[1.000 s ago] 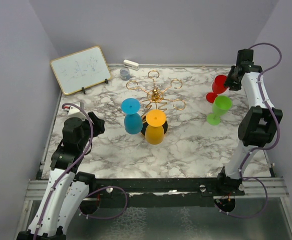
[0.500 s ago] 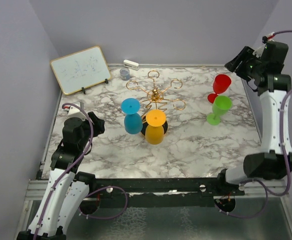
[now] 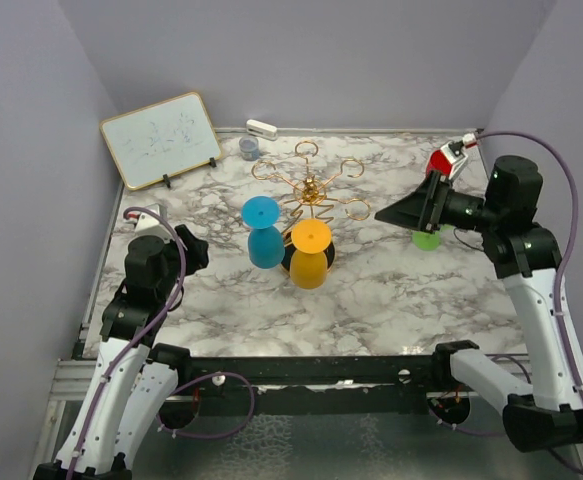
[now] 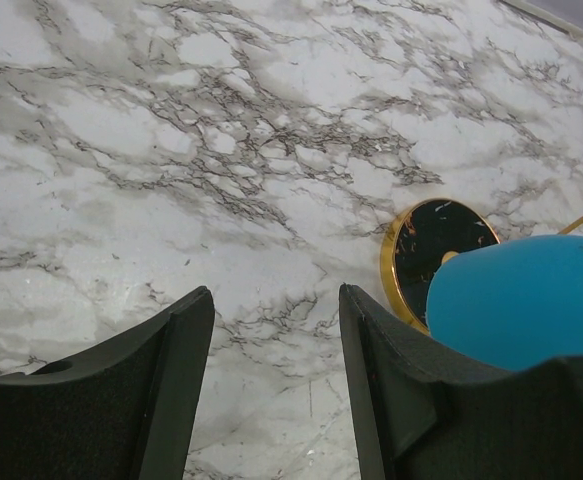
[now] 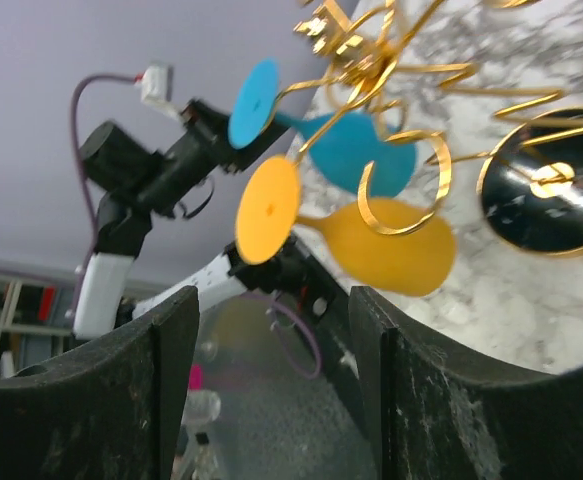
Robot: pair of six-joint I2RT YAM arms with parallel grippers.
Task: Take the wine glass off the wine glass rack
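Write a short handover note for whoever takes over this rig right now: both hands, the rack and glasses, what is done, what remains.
Left hand: open, empty, over the table near the blue glass.
Right hand: open, empty, facing the wine glass rack from its right.
Blue glass and yellow glass hang upside down on the rack.
Red glass and green glass are off it, at the table's right, partly hidden by the right arm.
Left: take down blue and yellow.

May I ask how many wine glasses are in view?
4: the blue glass and orange glass hang inverted on the rack; the red glass and green glass are at right, mostly hidden behind the right arm.
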